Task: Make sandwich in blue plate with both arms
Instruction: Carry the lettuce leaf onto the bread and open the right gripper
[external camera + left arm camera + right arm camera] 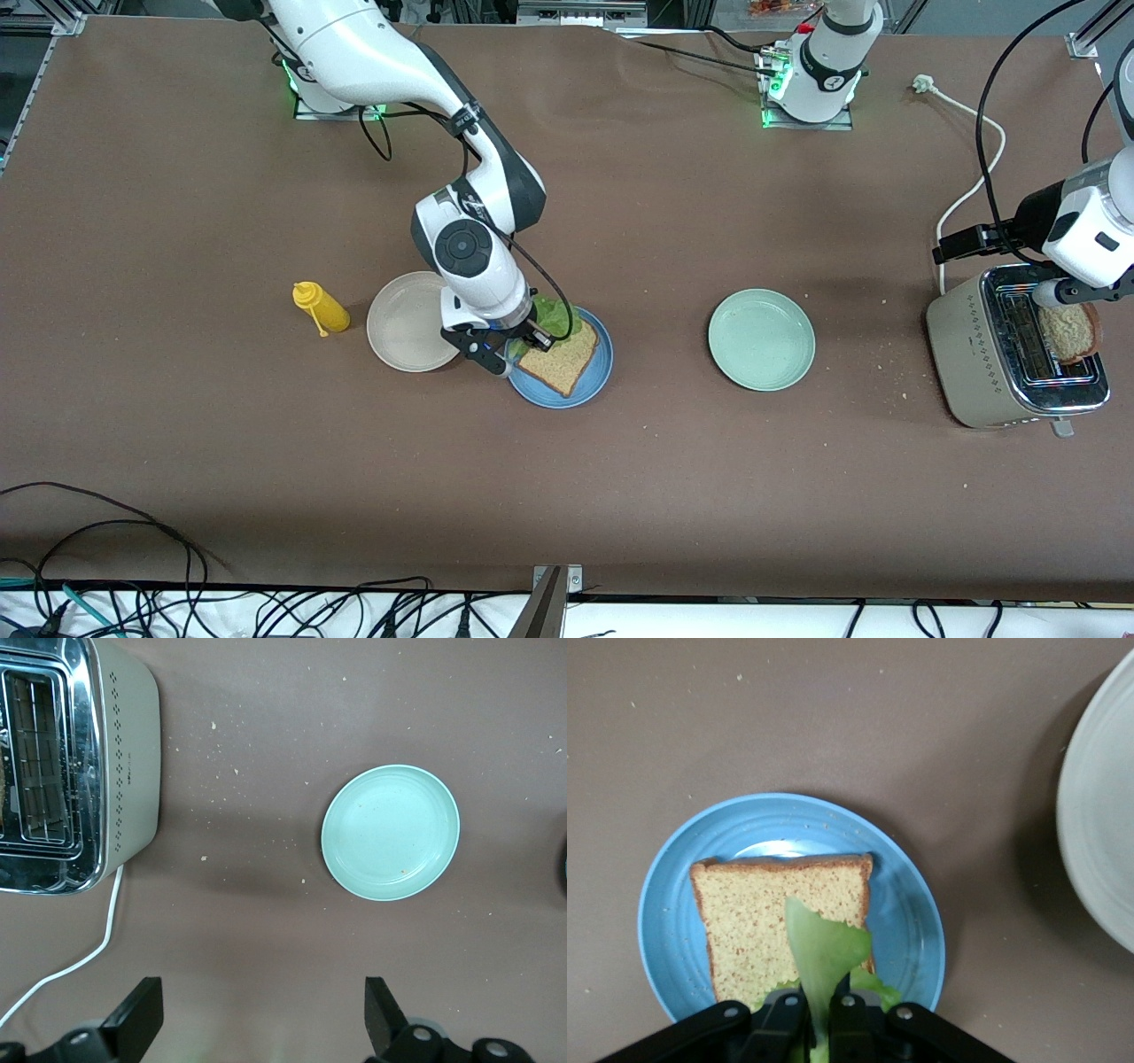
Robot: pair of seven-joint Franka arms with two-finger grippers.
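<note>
Mustard bottle [320,307], beige plate [407,322], green plate [761,339], toaster [1010,363].

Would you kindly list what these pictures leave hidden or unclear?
- Front view: the right pincer covers part of the lettuce and blue plate.
- Right wrist view: the beige plate is cut off by the edge.
- Left wrist view: the toaster is cut off; its toast is unseen.

Right end effector [507,341] grips lettuce [556,316] over toast [560,362] on blue plate [599,372]; left arm waits above toaster [983,354].
</note>
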